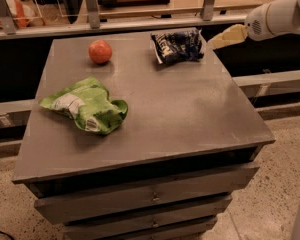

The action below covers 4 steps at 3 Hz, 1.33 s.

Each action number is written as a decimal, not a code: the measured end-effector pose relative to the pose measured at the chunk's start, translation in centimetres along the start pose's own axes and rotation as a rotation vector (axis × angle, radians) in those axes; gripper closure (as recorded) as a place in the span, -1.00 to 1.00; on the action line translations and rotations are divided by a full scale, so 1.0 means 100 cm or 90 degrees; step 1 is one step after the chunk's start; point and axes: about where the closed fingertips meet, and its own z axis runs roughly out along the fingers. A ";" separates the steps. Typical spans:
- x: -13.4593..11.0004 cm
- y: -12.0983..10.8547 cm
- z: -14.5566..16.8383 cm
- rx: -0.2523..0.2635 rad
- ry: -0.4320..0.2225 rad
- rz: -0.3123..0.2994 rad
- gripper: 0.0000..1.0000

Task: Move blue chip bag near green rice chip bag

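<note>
The blue chip bag [177, 46], dark navy foil with white lettering, lies at the back right of the grey cabinet top [190, 109]. The green rice chip bag [87, 105], lime green and wrinkly with white patches, lies at the front left of the top. My gripper [221, 38], with pale yellow fingers, comes in from the right on a white arm [277, 16]. It hovers just right of the blue bag, at the top's back right edge, apart from the bag.
A round orange-red fruit [100, 51] sits at the back left of the top. A rail with metal posts [91, 5] runs behind the cabinet. Drawers [150, 196] face the front below the top.
</note>
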 end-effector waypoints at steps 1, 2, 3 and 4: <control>0.007 0.009 0.024 -0.044 0.012 -0.033 -1.00; 0.011 0.017 0.049 -0.085 0.016 -0.063 -1.00; 0.008 0.022 0.071 -0.110 0.004 -0.086 -1.00; 0.005 0.025 0.087 -0.122 -0.005 -0.098 -1.00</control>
